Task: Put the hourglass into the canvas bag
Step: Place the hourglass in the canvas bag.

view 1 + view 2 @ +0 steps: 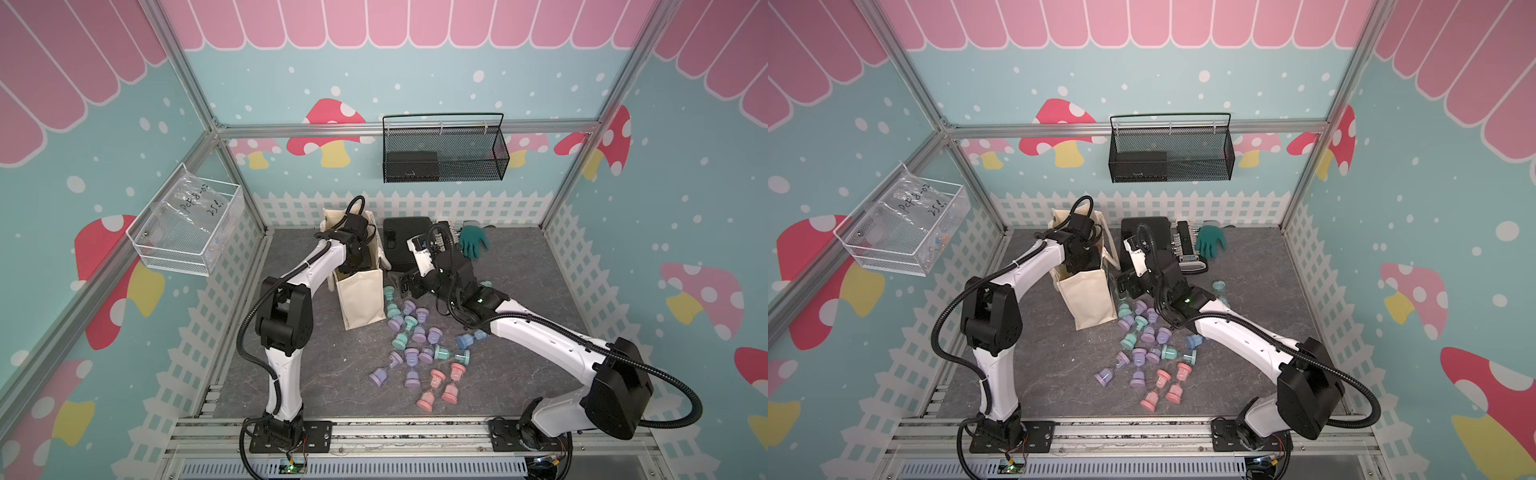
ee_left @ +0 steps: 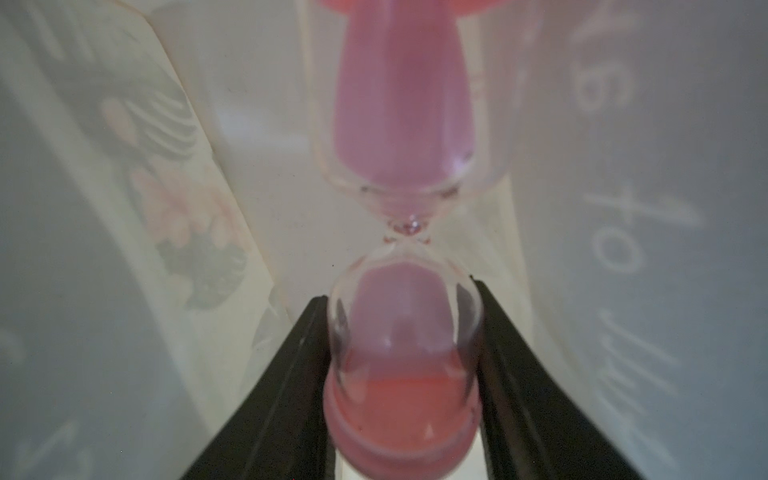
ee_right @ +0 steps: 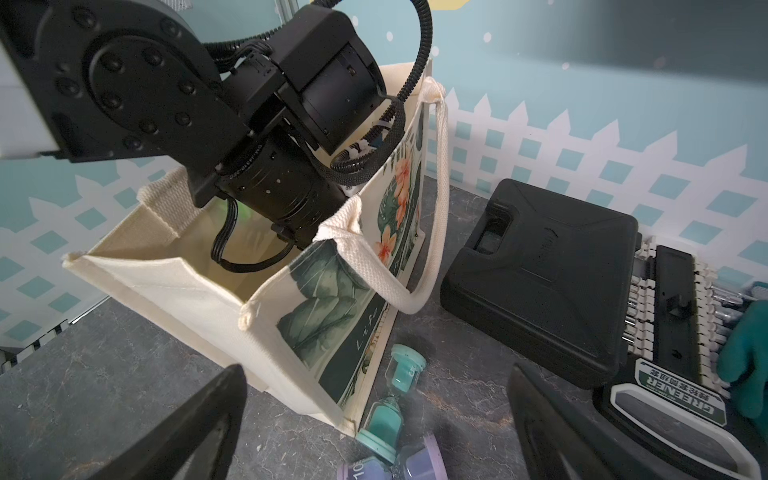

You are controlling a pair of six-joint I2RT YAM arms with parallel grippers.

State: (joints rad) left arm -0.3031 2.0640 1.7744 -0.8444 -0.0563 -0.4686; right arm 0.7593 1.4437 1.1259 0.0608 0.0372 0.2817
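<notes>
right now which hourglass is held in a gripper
The pink hourglass clamped by one bulb in the left gripper, inside the canvas bag. The other hourglasses lie loose on the tabletop; the right gripper is open and empty.

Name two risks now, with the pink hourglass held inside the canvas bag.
1. The jaws of the left gripper pinch one glass bulb of the pink hourglass; dropping it might crack it.
2. The left wrist crowds the canvas bag mouth; withdrawing could snag a handle and tip the bag onto the teal hourglass beside it.
</notes>
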